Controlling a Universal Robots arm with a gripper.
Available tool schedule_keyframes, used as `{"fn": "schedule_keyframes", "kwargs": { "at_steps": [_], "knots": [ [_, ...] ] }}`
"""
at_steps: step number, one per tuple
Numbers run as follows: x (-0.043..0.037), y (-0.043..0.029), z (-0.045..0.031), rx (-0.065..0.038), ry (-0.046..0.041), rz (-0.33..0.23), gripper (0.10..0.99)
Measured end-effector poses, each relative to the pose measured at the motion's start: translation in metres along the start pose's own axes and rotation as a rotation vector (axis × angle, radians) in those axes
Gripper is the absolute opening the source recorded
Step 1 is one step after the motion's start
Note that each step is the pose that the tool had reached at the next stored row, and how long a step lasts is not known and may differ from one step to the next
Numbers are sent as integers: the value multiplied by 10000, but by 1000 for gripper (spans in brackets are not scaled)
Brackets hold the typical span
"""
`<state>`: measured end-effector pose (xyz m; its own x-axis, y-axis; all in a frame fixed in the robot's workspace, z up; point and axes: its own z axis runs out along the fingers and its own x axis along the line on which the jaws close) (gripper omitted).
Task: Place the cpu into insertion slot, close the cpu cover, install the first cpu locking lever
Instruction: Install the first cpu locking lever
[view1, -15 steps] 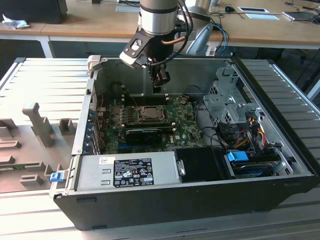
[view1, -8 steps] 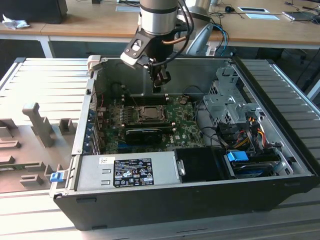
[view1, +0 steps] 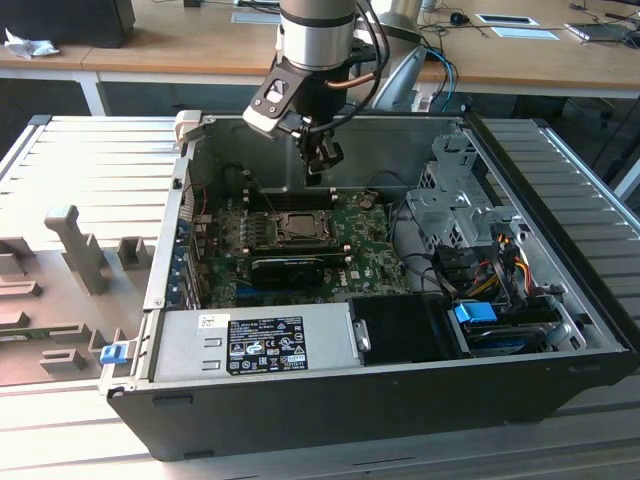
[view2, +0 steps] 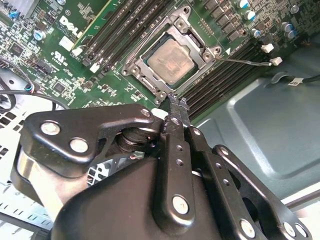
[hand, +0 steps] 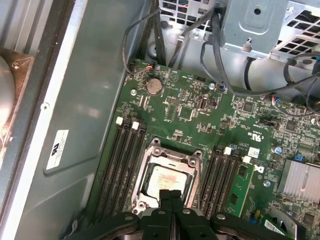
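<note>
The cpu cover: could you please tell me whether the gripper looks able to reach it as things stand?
Probably yes: the gripper, fingers shut, hangs above the cpu cover, with only open space between them.

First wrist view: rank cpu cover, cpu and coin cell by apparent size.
1. cpu cover, the frame around the socket
2. cpu, inside the cover's window
3. coin cell, clearly smallest

Space over cpu cover clear; mem slots flank it.
</note>
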<state>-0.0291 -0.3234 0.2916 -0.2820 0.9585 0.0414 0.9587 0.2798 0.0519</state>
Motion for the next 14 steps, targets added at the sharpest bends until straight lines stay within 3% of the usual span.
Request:
{"fn": "schedule_keyframes", "kwargs": {
  "at_steps": [14],
  "knots": [
    [0, 0, 0, 31, 39, -734, 106]
  ]
}}
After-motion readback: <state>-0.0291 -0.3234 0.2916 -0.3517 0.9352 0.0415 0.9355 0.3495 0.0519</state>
